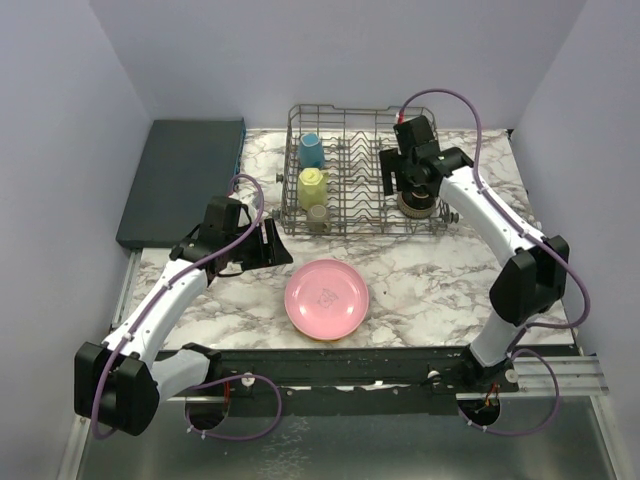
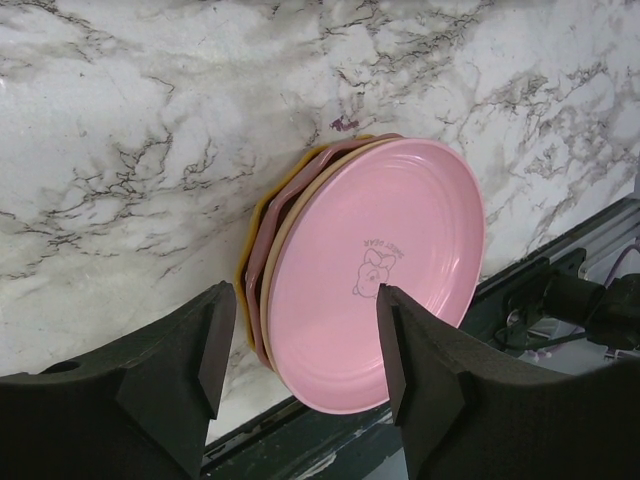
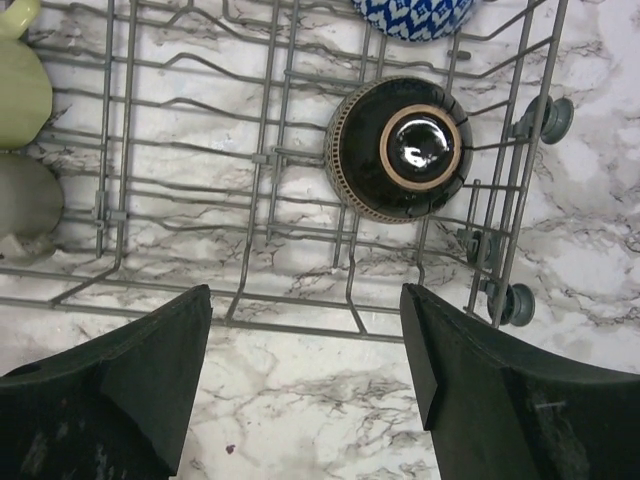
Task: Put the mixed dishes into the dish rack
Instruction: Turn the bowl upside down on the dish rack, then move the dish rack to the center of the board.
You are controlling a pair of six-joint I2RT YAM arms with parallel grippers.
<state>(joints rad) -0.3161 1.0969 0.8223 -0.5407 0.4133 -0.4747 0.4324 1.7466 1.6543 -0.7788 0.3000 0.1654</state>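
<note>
Right gripper [image 3: 305,300]: jaws spread, empty, over dish rack [image 1: 345,107]; inverted brown bowl [image 3: 400,150] at 1 o'clock. Left gripper [image 2: 305,300]: jaws spread, empty; pink plate [image 2: 380,270] at 12 o'clock.

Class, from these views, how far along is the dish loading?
Done: blue mug, yellow mug, grey mug, brown bowl and blue-white bowl sit in the dish rack. In hand: nothing; left gripper and right gripper are open. Left: the plate stack, pink on top.
</note>
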